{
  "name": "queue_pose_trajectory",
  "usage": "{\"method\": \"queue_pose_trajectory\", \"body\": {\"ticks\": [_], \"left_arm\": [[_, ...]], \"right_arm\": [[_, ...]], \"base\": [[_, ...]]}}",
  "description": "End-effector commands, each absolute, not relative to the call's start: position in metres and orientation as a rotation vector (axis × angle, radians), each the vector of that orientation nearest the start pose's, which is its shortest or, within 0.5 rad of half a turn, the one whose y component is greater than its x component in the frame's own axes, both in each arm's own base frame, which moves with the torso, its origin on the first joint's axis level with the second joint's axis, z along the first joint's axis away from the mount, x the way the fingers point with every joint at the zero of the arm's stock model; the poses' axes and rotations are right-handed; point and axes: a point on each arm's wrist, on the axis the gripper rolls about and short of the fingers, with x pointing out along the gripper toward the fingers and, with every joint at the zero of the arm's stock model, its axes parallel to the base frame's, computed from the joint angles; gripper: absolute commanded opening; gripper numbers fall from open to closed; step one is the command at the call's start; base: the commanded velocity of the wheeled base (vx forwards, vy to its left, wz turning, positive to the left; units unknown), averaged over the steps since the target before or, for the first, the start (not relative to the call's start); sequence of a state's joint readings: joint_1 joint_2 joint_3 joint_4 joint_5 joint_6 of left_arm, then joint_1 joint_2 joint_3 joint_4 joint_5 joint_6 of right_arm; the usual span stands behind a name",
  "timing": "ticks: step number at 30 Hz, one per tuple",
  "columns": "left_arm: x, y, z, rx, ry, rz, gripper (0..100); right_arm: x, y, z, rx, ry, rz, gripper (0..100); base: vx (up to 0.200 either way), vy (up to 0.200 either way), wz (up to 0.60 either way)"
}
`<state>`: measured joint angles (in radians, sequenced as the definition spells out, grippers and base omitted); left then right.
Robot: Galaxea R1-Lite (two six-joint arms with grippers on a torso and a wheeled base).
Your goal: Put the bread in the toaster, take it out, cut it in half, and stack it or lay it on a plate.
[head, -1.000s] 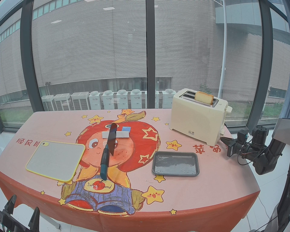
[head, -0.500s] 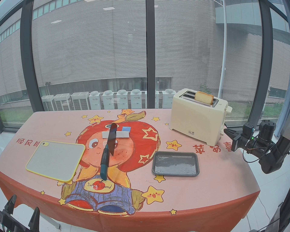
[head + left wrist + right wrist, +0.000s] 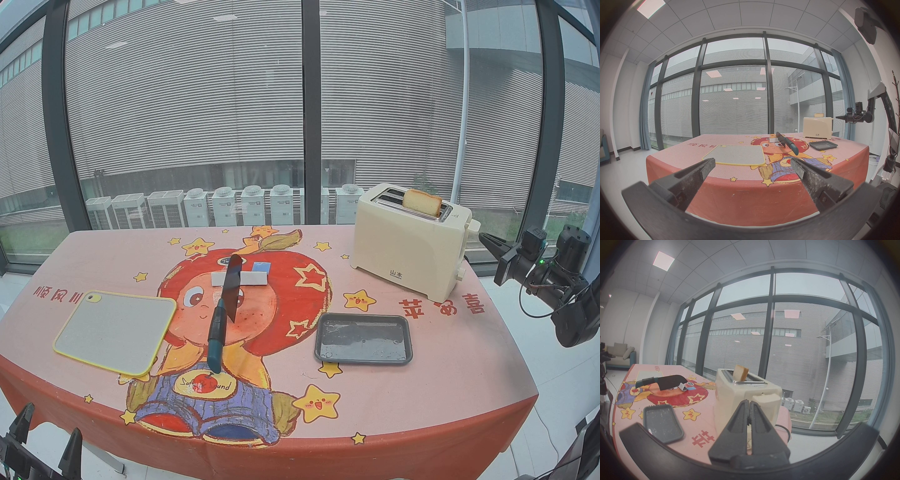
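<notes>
A slice of bread (image 3: 422,202) stands up out of the near slot of the cream toaster (image 3: 400,247) at the table's back right. My right gripper (image 3: 485,238) hangs shut and empty just right of the toaster, about level with its side lever. The right wrist view has the shut fingertips (image 3: 749,404) before the toaster (image 3: 731,396) and bread (image 3: 740,372). A dark knife (image 3: 222,307) lies mid-table, resting on a small block. A dark tray (image 3: 364,338) serves as the plate. My left gripper (image 3: 753,165) is open, low before the table's front left corner.
A grey cutting board with a yellow rim (image 3: 115,331) lies at the table's left, also in the left wrist view (image 3: 736,154). The table edge (image 3: 519,350) runs close under my right arm. A window wall stands behind the table.
My right gripper, still shut, has risen from low beside the toaster's base to lever height and drifted right. Bread, knife, tray and left gripper have not moved.
</notes>
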<state>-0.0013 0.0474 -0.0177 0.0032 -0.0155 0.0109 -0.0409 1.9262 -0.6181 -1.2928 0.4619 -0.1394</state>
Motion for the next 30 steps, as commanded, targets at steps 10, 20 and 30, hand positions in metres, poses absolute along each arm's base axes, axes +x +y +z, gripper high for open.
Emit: {"method": "queue_pose_trajectory", "body": {"ticks": [10, 20, 30], "left_arm": [[-0.019, 0.000, 0.076, 0.010, 0.052, -0.017, 100], [-0.019, 0.000, 0.076, 0.010, 0.052, -0.017, 100], [-0.019, 0.000, 0.076, 0.010, 0.054, -0.017, 100]], "right_arm": [[0.346, -0.006, 0.152, -0.061, -0.096, 0.328, 0], [0.375, -0.009, 0.120, -0.051, -0.062, 0.321, 0], [0.379, -0.009, 0.103, -0.044, -0.019, 0.320, 0]], "base": [[0.000, 0.000, 0.00], [0.000, 0.000, 0.00], [0.000, 0.000, 0.00]]}}
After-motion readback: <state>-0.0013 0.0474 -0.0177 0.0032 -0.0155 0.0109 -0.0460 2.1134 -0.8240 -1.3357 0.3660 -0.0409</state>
